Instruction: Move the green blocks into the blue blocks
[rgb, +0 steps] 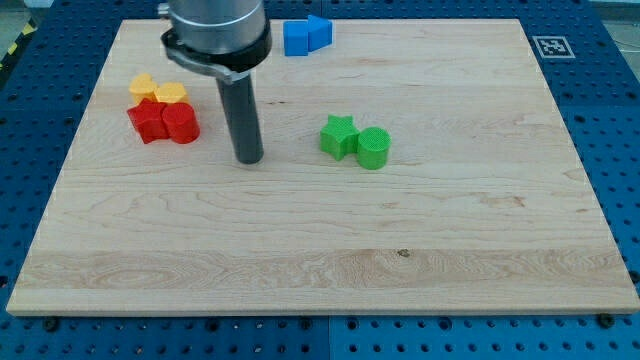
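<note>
A green star block (338, 136) and a green cylinder (373, 148) sit touching each other at the board's middle. Two blue blocks (305, 35) sit touching at the view's top edge of the board, a cube on the left and a wedge-like one on the right. My tip (249, 158) rests on the board to the left of the green star, with a gap between them, and well below the blue blocks.
Two yellow blocks (157, 91) and two red blocks (165, 122) are clustered at the view's left, just left of my rod. The wooden board (320, 250) lies on a blue perforated table. A marker tag (552, 46) sits off the top right corner.
</note>
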